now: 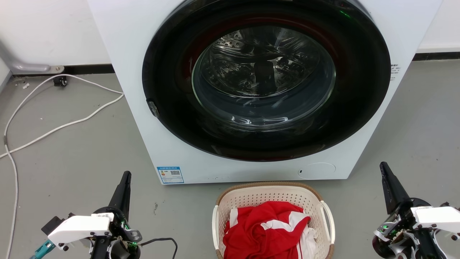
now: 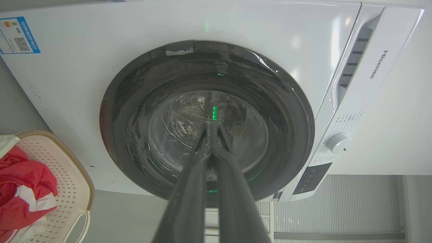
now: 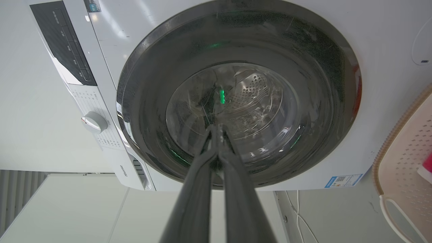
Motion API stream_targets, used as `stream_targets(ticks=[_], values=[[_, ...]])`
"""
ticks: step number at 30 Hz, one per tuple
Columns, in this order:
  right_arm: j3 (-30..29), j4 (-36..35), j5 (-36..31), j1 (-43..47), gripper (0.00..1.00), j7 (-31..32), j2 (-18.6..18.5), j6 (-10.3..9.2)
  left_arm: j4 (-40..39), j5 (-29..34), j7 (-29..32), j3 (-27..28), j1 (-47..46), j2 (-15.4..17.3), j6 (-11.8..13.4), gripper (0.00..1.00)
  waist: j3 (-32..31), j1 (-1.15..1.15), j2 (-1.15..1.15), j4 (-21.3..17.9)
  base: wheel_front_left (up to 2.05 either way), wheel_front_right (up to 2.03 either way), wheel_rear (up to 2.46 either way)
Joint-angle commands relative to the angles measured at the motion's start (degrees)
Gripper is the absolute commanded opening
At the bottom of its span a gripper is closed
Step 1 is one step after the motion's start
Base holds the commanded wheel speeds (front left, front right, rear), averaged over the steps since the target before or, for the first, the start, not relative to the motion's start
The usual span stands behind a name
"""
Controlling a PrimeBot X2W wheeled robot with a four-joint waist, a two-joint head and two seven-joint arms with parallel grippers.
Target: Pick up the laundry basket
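Observation:
The laundry basket (image 1: 273, 196), cream perforated plastic with a brown woven rim and white side handles, stands on the floor at the bottom centre of the head view, holding red and white clothes (image 1: 267, 230). Its edge also shows at the left wrist view's lower left as the laundry basket (image 2: 72, 189) and at the right wrist view's right edge as the laundry basket (image 3: 403, 162). My left gripper (image 1: 125, 176) is shut and empty, well left of the basket. My right gripper (image 1: 383, 166) is shut and empty, well right of it. Both point toward the washer.
A white front-loading washing machine (image 1: 179, 154) with a closed dark round door (image 1: 266, 79) stands just behind the basket. White cables (image 1: 54, 129) trail over the grey floor at the left. Bare floor lies between each gripper and the basket.

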Motion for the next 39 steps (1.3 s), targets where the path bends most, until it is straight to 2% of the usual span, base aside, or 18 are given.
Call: stream_targets(ticks=[1, 37, 38, 39], values=[[0.0, 0.0, -0.3, -0.6, 0.0, 0.1, 0.2, -0.02, 0.0, 0.0, 0.1, 0.1, -0.5, 0.1, -0.1, 0.0, 0.0, 0.0, 0.0, 0.0, 0.0, 0.0, 0.0], [0.0, 0.0, -0.3, -0.6, 0.0, 0.1, 0.2, -0.02, 0.0, 0.0, 0.1, 0.1, -0.5, 0.1, -0.1, 0.0, 0.0, 0.0, 0.0, 0.0, 0.0, 0.0, 0.0], [0.0, 0.0, 0.0, 0.0, 1.0, 0.0, 0.0, 0.0, 0.0, 0.0, 0.0, 0.0, 0.0, 0.0, 0.0, 1.0, 0.0, 0.0, 0.0, 0.0, 0.0, 0.0, 0.0], [0.1, 0.3, 0.0, 0.2, 0.0, -0.1, 0.0, 0.0, 0.3, 0.0, -0.1, -0.1, 0.2, -0.1, 0.0, 0.0, 0.0, 0.0, 0.0, 0.0, 0.0, 0.0, 0.0]])
